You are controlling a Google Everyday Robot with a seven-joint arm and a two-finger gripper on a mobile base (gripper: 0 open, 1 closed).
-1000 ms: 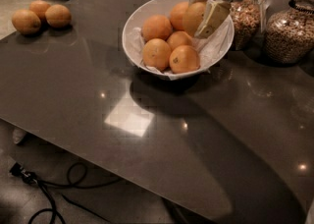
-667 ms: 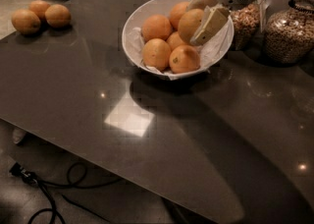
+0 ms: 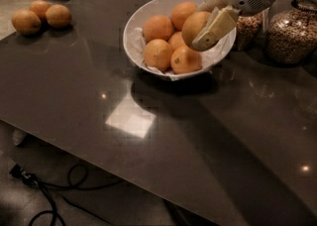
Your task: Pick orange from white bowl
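The two cream fingers [image 3: 216,28] of the robot's gripper [image 3: 199,28] pinch a big round orange [image 3: 190,24] from both sides. It is over the right side of the wide, deep white bowl [image 3: 141,12], above the other oranges [image 3: 158,54]. The bowl sits on the dark shiny bench [image 3: 148,150].

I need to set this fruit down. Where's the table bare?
The table is bare in front of the bowl and between it and the three loose oranges. Crowded: the bowl, where the tool grips an orange, and the jars beside it.
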